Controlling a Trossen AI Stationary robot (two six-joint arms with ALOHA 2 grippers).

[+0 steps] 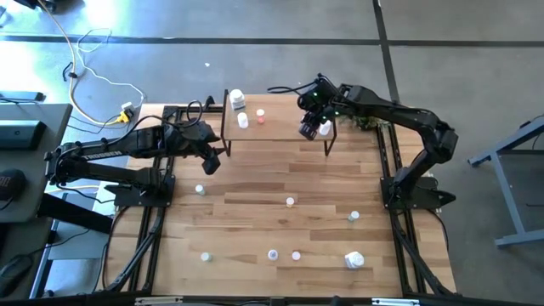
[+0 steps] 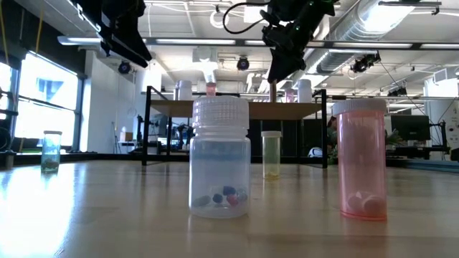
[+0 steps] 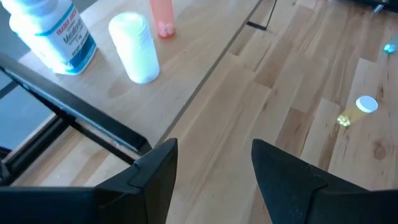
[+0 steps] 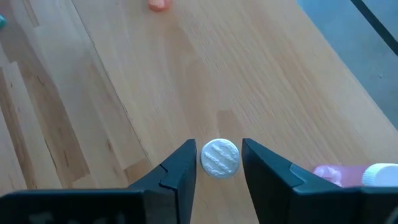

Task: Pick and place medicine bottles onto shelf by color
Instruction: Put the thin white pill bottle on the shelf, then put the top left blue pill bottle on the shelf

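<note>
While the right gripper (image 1: pixel 311 127) hangs over the shelf's (image 1: pixel 280 127) right end, at about one o'clock from the table's (image 1: pixel 255 221) middle, its fingers (image 4: pixel 180 174) bracket a white-capped bottle (image 4: pixel 219 157) with a sliver of gap on each side; whether they actually pinch it, I cannot tell. That bottle stands near the shelf's front edge, with a pink bottle (image 4: pixel 329 174) standing just beside it.

At the shelf's left end, around eleven o'clock, stand a large labelled bottle (image 1: pixel 237 99), a white bottle (image 1: pixel 243 121) and an orange-pink bottle (image 1: pixel 260 113), leaving bare board between the two groups.

The left gripper (image 1: pixel 210 161) waits off the shelf's left front corner, at ten o'clock, fingers (image 3: pixel 155 174) spread and holding nothing.

Small bottles dot the table well apart: one at nine o'clock (image 1: pixel 200 189), one at centre (image 1: pixel 290 201), one at four o'clock (image 1: pixel 354 217), and a row near the front edge (image 1: pixel 273 254), ending with a larger one (image 1: pixel 354 259).
</note>
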